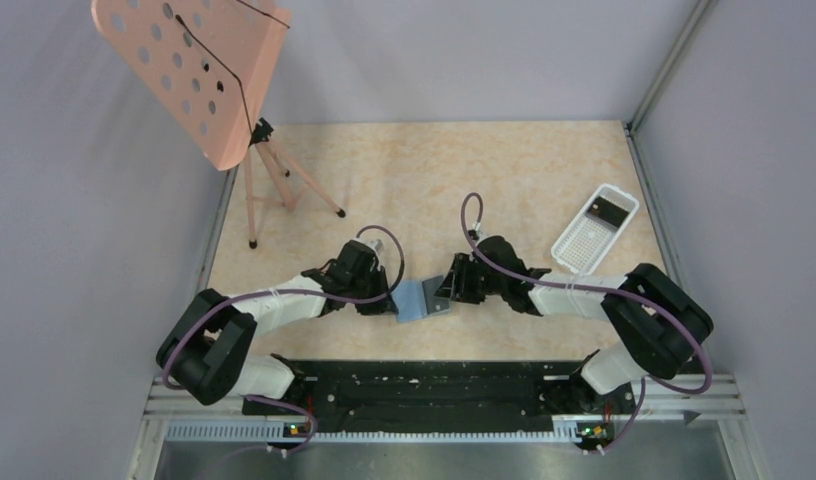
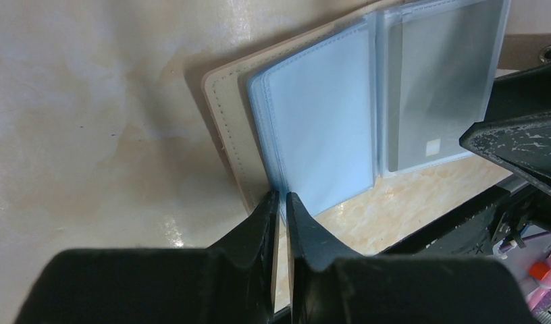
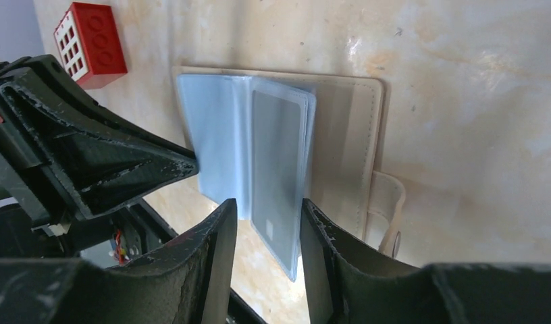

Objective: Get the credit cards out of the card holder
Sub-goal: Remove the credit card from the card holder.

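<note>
While the left gripper [image 2: 281,197] pinches the card holder [image 1: 421,299] by its lower sleeve edge at frame centre, the right gripper [image 3: 267,204] stands spread around a sleeve showing a grey credit card [image 3: 276,148]. Extraction looks barely begun; next, those jaws turn the sleeve over to the left with the card still in it. Farther off, upper right, a white tray [image 1: 574,248] holds a dark card [image 1: 609,210].
</note>
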Motion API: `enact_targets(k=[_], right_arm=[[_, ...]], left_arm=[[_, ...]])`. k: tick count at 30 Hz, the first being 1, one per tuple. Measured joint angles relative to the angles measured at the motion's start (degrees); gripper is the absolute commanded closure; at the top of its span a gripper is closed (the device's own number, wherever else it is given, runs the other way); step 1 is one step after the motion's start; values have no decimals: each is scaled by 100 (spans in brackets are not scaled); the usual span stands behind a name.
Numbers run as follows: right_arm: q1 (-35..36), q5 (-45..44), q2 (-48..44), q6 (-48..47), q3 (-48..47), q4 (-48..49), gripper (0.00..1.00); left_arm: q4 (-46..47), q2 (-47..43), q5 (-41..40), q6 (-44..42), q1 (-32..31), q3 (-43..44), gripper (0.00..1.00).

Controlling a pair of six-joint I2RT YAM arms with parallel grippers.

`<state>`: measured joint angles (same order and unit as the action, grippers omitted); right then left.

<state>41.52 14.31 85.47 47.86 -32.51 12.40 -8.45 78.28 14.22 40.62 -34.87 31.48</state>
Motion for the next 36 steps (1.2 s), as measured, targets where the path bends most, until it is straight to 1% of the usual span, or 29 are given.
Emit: enact_targets(k=[11, 15, 20, 28, 30, 34, 36], right_arm=[[107, 39, -474, 188, 116, 164, 70], [140, 33, -485, 188, 116, 142, 70], [260, -42, -483, 144, 74, 9, 67], [514, -323, -485, -129, -243, -472, 70], [538, -330, -485, -140, -289, -485, 69], [564, -387, -485, -179, -321, -544, 61], [577, -435, -487, -201, -323, -595, 61]], left_arm=[[31, 0, 37, 2, 2, -11, 86], [33, 0, 48, 2, 2, -11, 85], [39, -2, 52, 7, 2, -15, 85], [76, -24, 55, 44, 2, -44, 84], [83, -33, 55, 50, 2, -52, 85], [87, -44, 52, 79, 2, -59, 84], [92, -44, 52, 90, 2, -63, 84]])
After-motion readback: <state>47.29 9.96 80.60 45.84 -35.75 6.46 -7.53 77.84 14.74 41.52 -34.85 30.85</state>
